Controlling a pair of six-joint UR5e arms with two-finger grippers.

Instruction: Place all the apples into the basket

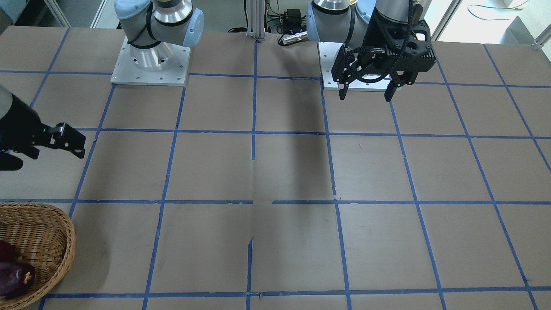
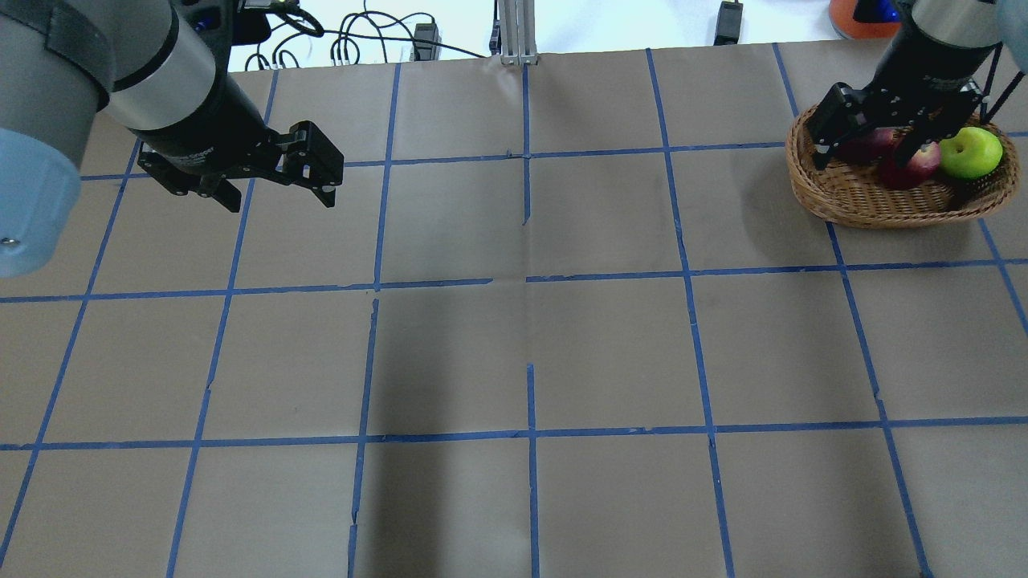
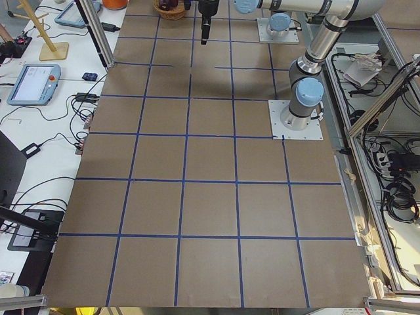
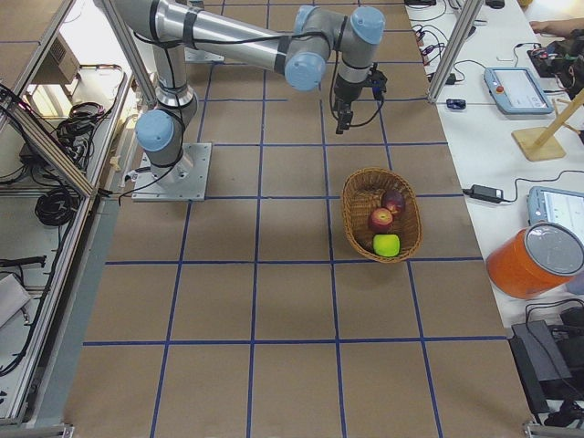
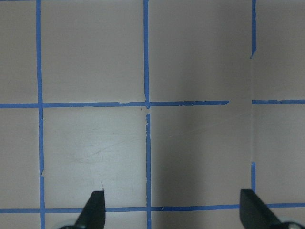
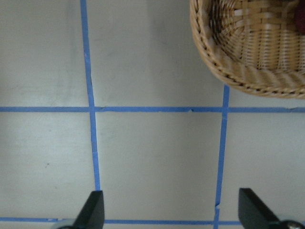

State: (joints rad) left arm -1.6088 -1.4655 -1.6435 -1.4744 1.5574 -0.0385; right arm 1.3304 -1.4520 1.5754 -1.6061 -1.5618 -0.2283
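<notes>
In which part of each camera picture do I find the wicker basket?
Front-facing: basket in the bottom-left corner, cut off.
Overhead: basket at top right.
Exterior left: basket at the top edge, small.
Exterior right: basket right of centre.
Left wrist: not in it.
Right wrist: basket in the top-right corner.
Shared landmark: the blue tape grid.

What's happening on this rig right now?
All three apples, the green apple, the red apple and the maroon apple, lie in the wicker basket. Neither arm holds anything. The right gripper is open above the table just beside the basket. The left gripper is open above the far side of the table, well away from the basket. With all three in, the task looks finished.
</notes>
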